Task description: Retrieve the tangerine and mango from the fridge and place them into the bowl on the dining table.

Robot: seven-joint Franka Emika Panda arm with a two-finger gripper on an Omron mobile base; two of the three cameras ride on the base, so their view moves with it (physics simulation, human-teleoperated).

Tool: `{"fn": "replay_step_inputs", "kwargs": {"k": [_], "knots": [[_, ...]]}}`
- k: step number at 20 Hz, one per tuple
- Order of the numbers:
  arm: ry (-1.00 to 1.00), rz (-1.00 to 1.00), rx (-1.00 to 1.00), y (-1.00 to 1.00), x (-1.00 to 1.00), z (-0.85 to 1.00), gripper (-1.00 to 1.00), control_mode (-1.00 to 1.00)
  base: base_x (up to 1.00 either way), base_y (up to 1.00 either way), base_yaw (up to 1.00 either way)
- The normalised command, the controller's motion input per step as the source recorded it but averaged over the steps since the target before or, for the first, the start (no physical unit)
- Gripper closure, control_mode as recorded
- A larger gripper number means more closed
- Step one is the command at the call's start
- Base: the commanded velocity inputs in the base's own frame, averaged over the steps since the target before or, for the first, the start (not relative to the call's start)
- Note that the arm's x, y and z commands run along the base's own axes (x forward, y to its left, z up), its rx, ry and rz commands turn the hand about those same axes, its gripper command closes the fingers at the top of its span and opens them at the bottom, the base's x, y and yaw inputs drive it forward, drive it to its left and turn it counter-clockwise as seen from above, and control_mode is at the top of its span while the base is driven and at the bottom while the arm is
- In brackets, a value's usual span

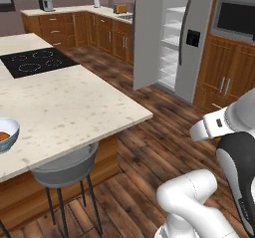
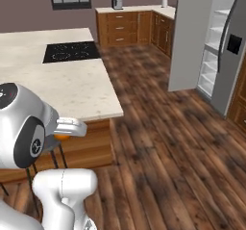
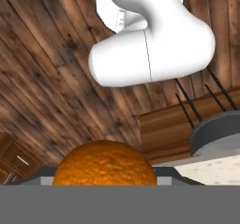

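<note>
The gripper (image 3: 105,183) holds the tangerine (image 3: 104,163) clamped between its jaws at 6 o'clock in the hand view, over the wooden floor (image 2: 182,142). The bowl (image 1: 7,134) sits at 9 o'clock in the left base view, near the dining table (image 1: 74,102) edge (something orange already lies inside). The likely risks are the fruit slipping during the swing, or a release short of the rim sending it rolling off the table past the stool (image 1: 67,168).

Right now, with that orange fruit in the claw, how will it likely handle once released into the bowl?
The tangerine looks round, so it will probably roll until the bowl wall stops it. Its dimpled skin suggests decent grip, not slippery. It seems firm; the claw appears closed around it without denting it.
</note>
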Motion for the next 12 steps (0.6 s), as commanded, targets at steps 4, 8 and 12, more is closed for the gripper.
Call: {"fn": "replay_step_inputs", "kwargs": {"k": [4, 8, 12], "knots": [[0.0, 0.0, 0.0, 0.0, 0.0, 0.0, 1.0, 1.0, 0.0, 0.49, 0.13], [0.0, 0.0, 0.0, 0.0, 0.0, 0.0, 1.0, 1.0, 0.0, 0.53, 0.14], [0.0, 0.0, 0.0, 0.0, 0.0, 0.0, 1.0, 1.0, 0.0, 0.52, 0.13]]}}
